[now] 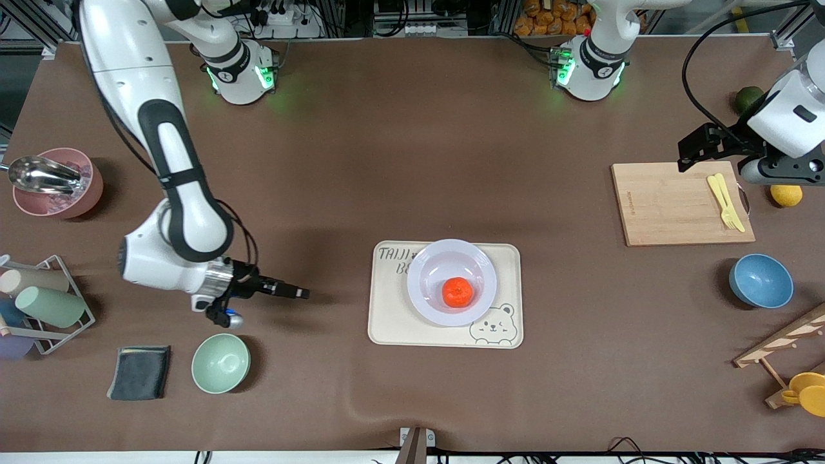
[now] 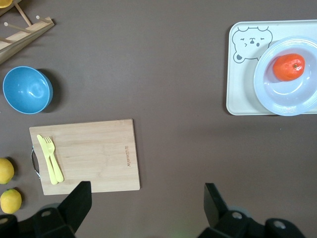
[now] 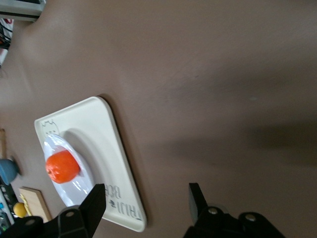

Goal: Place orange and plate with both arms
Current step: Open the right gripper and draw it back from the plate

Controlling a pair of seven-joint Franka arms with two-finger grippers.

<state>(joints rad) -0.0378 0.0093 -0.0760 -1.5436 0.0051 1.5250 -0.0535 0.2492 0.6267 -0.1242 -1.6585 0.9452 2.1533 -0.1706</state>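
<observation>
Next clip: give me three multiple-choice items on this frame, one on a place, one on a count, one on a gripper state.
1. Where does the orange lie?
A. On the cutting board
B. In the plate on the bear tray
C. In the blue bowl

2. How many lemons does the left wrist view show?
A. Two
B. Four
C. None

3. How is the right gripper?
A. Shut on the orange
B. Shut on the plate
C. Open, holding nothing

Answers: 1 B, the fruit sits in the plate's sunken centre; 2 A, lemons lie beside the board; 3 C, its fingers stand apart over bare table.
</observation>
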